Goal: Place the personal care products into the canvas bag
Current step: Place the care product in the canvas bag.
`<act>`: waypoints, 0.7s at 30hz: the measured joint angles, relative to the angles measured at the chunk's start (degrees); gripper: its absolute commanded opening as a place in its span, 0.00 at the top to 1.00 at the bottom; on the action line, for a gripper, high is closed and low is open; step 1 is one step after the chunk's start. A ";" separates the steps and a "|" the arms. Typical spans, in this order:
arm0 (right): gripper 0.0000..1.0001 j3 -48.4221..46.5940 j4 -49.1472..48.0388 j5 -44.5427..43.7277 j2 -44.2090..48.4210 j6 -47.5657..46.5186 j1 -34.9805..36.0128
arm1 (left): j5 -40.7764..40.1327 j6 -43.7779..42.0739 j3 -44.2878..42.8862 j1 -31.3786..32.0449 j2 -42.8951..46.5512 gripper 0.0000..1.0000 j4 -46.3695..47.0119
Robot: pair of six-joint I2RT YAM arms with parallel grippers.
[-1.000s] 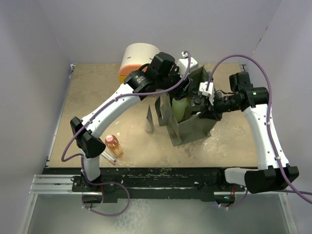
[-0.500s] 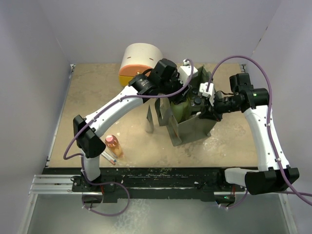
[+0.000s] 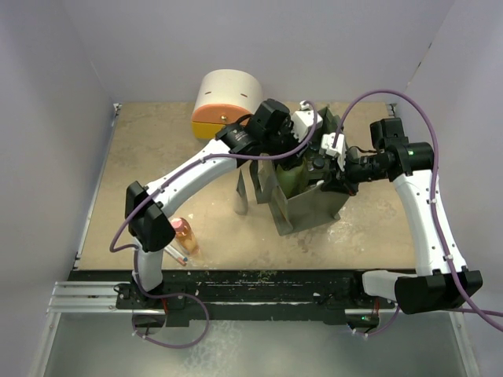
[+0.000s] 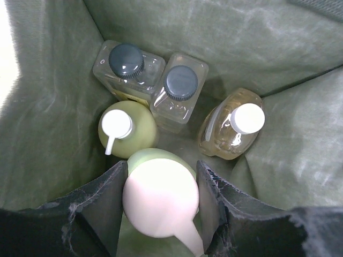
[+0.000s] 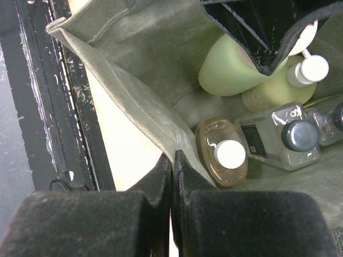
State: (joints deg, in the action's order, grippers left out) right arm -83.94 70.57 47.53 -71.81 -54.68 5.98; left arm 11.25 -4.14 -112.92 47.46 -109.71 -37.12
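Observation:
The olive canvas bag (image 3: 310,206) stands open at mid-table. My left gripper (image 4: 161,182) is inside its mouth (image 3: 287,153), shut on a green bottle with a big white spouted top (image 4: 161,201), held above the bag's floor. Below lie two clear square black-capped bottles (image 4: 127,67) (image 4: 179,88), a pale green white-topped bottle (image 4: 126,128) and an amber white-capped bottle (image 4: 233,126). My right gripper (image 5: 171,160) is shut on the bag's near rim (image 5: 134,91), also seen from above (image 3: 321,171). The orange pink-capped bottle (image 3: 183,234) and a slim grey item (image 3: 174,253) lie on the table, front left.
The round cream and orange drawer unit (image 3: 224,98) stands at the back, left of the bag. A grey strap-like piece (image 3: 240,192) sticks up just left of the bag. The table's front edge and black rail (image 3: 251,279) run below the bag.
My left gripper has moved down into the bag's opening, carrying the green bottle. The right arm and the bag have stayed put.

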 measured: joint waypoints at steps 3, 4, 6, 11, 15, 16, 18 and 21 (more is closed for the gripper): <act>1.00 0.00 0.02 0.00 0.00 0.00 0.00 | -0.22 -0.24 0.09 0.00 -1.16 1.00 0.07; 1.00 0.00 0.02 0.00 0.00 0.00 0.00 | -0.35 -0.46 0.33 0.11 -1.38 1.00 0.15; 1.00 0.00 0.02 0.00 0.00 0.00 0.00 | -0.52 -1.07 0.92 0.31 -1.62 1.00 0.39; 1.00 0.02 0.00 -0.02 0.37 0.00 0.00 | -0.61 -1.62 3.13 0.52 -1.62 1.00 1.03; 1.00 0.07 -0.09 -0.04 0.76 0.00 0.00 | -0.57 -1.75 4.17 0.57 -1.64 1.00 1.22; 1.00 0.07 -0.09 -0.04 0.76 0.00 0.00 | -0.55 -1.73 4.72 0.57 -1.64 1.00 1.68; 1.00 0.07 -0.11 -0.04 0.76 0.00 0.00 | -0.52 -1.75 5.44 0.57 -1.64 1.00 2.34; 1.00 0.07 -0.09 -0.04 0.76 0.00 0.00 | -0.52 -2.14 7.23 0.57 -1.64 1.00 3.48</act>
State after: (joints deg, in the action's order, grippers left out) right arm -83.88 70.48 47.48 -71.05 -54.68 5.98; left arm 10.72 -6.28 -105.69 48.03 -111.35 -33.65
